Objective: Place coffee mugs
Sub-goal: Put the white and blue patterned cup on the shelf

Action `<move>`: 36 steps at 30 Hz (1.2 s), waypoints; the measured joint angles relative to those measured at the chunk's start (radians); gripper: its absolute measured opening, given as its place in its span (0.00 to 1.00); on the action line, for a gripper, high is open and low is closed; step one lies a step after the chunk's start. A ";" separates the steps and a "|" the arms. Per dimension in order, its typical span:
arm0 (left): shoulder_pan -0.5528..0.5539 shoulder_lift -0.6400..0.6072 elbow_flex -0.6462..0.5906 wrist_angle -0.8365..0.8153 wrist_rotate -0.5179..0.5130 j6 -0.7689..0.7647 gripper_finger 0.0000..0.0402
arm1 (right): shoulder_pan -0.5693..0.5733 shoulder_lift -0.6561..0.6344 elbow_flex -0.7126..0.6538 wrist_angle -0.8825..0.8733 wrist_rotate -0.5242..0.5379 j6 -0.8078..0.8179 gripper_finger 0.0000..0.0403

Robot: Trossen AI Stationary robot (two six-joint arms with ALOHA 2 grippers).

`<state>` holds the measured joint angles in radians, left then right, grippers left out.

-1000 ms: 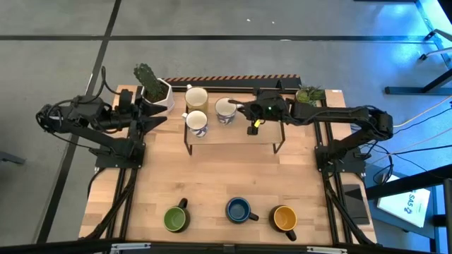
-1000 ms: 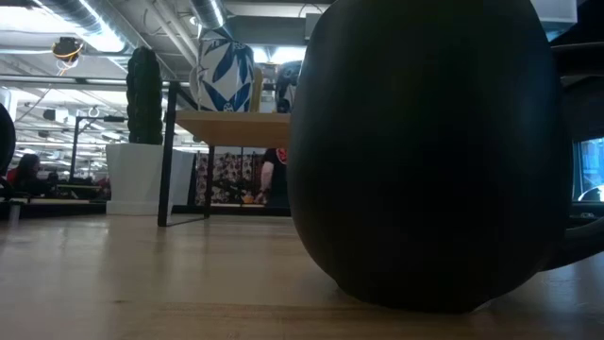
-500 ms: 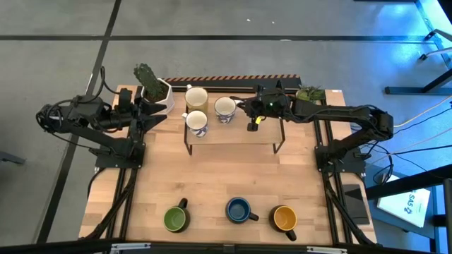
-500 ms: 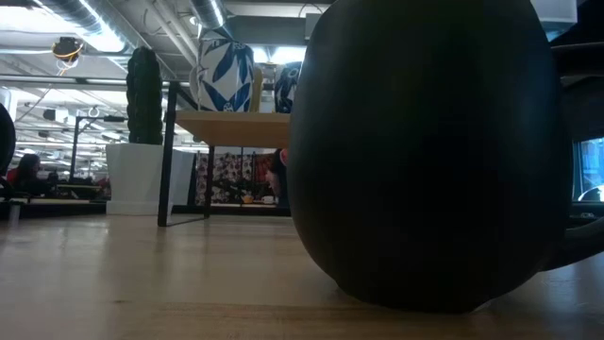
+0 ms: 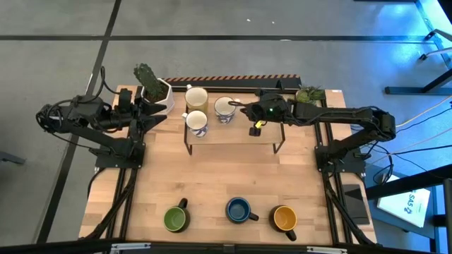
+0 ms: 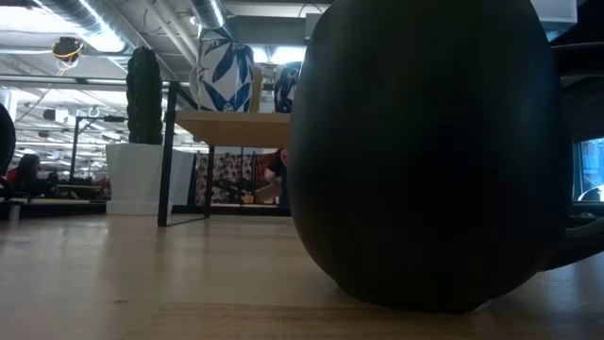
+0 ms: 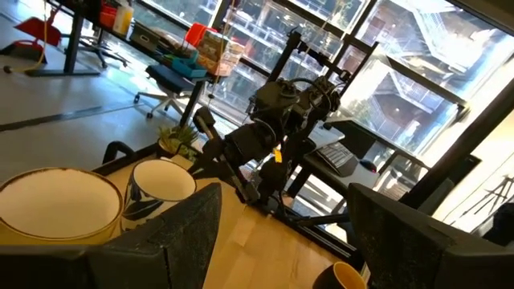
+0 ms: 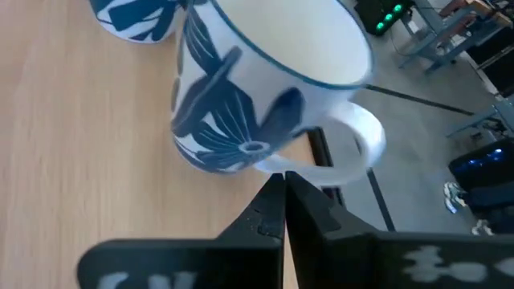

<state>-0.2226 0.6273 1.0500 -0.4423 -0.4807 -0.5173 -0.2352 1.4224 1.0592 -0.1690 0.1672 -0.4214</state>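
The clenched, empty right hand (image 5: 248, 108) sits just right of the white blue-flowered ceramic mug (image 5: 225, 109) on the wooden shelf (image 5: 233, 134), handle toward it.

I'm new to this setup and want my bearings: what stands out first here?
Three pale mugs crowd a small raised shelf at the table's back, with the shut right gripper beside the blue-flowered mug. Three dark mugs line the front edge: green, blue and orange inside. The left gripper waits open near the cactus pot.
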 joint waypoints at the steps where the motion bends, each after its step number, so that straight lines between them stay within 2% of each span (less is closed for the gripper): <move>1: 0.000 0.000 0.000 0.000 0.000 0.000 0.65 | 0.000 0.007 0.000 0.012 -0.002 -0.001 0.00; 12: 0.000 0.000 0.000 -0.002 -0.001 0.001 0.65 | -0.029 0.070 0.001 0.112 0.046 -0.062 0.00; 25: 0.000 -0.008 0.000 -0.024 -0.010 0.003 0.65 | -0.107 0.098 0.000 0.238 -0.021 -0.114 0.00; 36: 0.000 -0.008 0.000 -0.023 -0.009 -0.004 0.65 | -0.105 0.071 0.000 0.145 -0.010 -0.128 0.00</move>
<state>-0.2229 0.6189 1.0500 -0.4648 -0.4900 -0.5209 -0.3405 1.4939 1.0592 -0.0242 0.1574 -0.5498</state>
